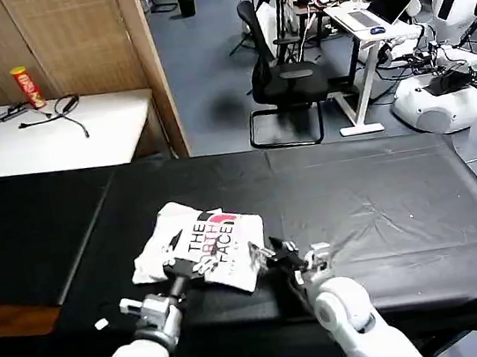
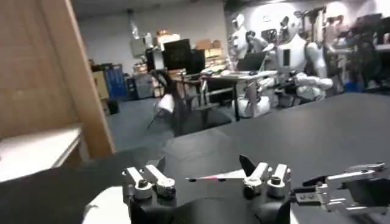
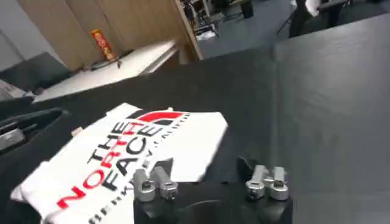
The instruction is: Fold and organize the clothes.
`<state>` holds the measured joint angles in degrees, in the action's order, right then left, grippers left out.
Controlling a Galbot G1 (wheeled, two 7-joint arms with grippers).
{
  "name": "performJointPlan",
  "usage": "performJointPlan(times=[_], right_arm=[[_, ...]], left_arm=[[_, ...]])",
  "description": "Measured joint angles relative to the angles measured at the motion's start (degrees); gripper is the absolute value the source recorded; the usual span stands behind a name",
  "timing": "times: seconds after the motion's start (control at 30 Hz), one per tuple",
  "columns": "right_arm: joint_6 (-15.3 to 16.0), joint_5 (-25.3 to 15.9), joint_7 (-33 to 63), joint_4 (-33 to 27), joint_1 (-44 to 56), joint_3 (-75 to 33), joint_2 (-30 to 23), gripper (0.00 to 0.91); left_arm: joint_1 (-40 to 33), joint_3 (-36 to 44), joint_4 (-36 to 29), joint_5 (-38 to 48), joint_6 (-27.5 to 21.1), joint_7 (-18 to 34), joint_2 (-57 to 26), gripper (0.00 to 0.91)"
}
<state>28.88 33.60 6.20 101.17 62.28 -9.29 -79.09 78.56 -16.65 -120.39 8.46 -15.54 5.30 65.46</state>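
The clothes are one white T-shirt, folded into a rough rectangle with its black and red "THE NORTH FACE" print facing up, lying on the black table near the front edge. My left gripper sits at the shirt's near edge, open; in the left wrist view the shirt shows edge-on beyond the spread fingers. My right gripper is just right of the shirt's near right corner, open over bare black cloth, with the shirt beside one finger.
A white side table with a red can and cables stands at the back left beside a wooden partition. An office chair, desks and other robots lie beyond the table.
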Motion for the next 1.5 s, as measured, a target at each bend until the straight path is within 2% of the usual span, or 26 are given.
performJointPlan(times=[0.03, 0.1, 0.27, 0.47, 0.5, 0.53, 0.57, 0.77, 0.93, 1.07, 1.33, 1.5], right_arm=[[0.0, -0.1, -0.1, -0.9, -0.5, 0.2, -0.7, 0.068], [-0.1, -0.4, -0.3, -1.9, -1.2, 0.5, -1.5, 0.029], [0.2, -0.7, -0.7, -1.8, -1.5, -0.2, -1.2, 0.02], [0.1, -3.8, -2.9, -0.2, -2.4, -3.3, 3.1, 0.029], [-0.2, -4.8, -3.8, -0.3, -2.6, -3.9, 4.1, 0.107], [-0.3, -5.4, -4.7, -0.4, -2.8, -4.6, 5.5, 0.244], [-0.3, -6.1, -5.9, -0.6, -3.0, -5.2, 6.7, 0.878], [0.4, -8.3, -9.5, 1.7, -1.1, -7.4, 13.1, 0.878], [-3.5, -9.9, -6.9, 6.5, 3.2, -9.6, 16.0, 0.878], [-7.4, -13.1, -5.5, 10.1, 7.5, -11.6, 16.7, 0.878], [-21.9, -19.7, -0.2, 16.2, 19.9, -16.1, 15.7, 0.878], [-26.0, -20.8, 2.7, 20.4, 29.3, -19.4, 15.4, 0.878]], left_arm=[[0.3, -0.5, -0.1, 0.0, 0.3, 0.0, -0.1, 0.878], [1.3, -1.5, -0.1, 0.0, 1.0, 0.0, -0.2, 0.878], [3.2, -3.6, -0.1, 0.2, 2.3, -0.1, -0.4, 0.878], [4.6, -5.0, 0.4, 0.3, 3.0, -0.1, 0.0, 0.878], [4.8, -5.1, 0.6, 0.3, 3.1, 0.0, 0.0, 0.878], [4.9, -5.2, 0.7, 0.3, 3.3, 0.0, 0.1, 0.878], [5.1, -5.4, 0.9, 0.3, 3.5, 0.0, 0.1, 0.878], [6.0, -6.1, 1.5, 3.2, 3.6, 0.5, 0.5, 0.878], [6.0, -6.0, 2.4, 4.6, 6.9, 0.0, 0.7, 0.878], [6.0, -5.3, 2.8, 5.0, 8.0, -1.1, 0.5, 0.878], [9.3, -5.0, -0.2, 6.1, 6.4, 2.6, -0.3, 0.878], [14.6, -6.6, -3.6, 6.0, 6.3, 4.2, -1.1, 0.878]])
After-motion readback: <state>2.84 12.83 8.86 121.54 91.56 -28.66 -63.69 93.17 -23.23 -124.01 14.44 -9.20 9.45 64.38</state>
